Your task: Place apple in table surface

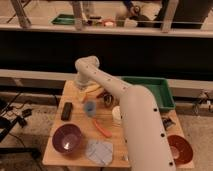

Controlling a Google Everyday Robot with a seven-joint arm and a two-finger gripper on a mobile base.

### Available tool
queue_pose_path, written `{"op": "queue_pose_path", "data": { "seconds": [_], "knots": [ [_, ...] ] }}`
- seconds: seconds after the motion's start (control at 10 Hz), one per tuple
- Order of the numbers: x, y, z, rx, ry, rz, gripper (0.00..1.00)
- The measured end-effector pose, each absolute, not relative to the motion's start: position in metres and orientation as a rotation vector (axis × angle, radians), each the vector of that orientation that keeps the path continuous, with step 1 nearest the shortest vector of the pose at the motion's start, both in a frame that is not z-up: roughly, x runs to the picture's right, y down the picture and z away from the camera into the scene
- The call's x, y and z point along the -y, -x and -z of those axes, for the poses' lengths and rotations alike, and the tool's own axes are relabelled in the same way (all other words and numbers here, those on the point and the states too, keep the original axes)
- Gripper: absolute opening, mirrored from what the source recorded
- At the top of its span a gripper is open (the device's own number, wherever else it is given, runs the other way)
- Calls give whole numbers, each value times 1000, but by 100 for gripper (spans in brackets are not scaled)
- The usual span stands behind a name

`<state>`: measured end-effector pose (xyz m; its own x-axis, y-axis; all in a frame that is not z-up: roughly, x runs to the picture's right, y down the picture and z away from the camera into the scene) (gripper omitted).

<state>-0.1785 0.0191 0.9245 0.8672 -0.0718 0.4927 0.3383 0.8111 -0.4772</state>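
Where the white arm bends down over the far left of the table surface [77, 119], the gripper [83, 91] sits just beside a pale yellow piece [94, 88]. Its grasp cannot be told, and the apple cannot be made out. A blue cup [90, 107], a black block [66, 110] and a purple bowl [67, 139] stand near, with bare planks between them.

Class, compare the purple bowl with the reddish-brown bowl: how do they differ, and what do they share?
Colour: the purple bowl is dark purple; the reddish-brown bowl is rusty orange-brown. Place: the purple bowl sits at the table's front left, the reddish-brown bowl at the front right. The purple bowl lies apart from the arm; the reddish-brown bowl shows right against it. Both are round, open side up. The gripper is at the table's far left.
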Motion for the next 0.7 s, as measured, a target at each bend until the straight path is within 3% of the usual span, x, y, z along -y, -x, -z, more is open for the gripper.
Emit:
{"op": "queue_pose_path", "data": {
  "seconds": [0.7],
  "knots": [
    [-37, 155, -947, 501, 654, 129, 80]
  ]
}}
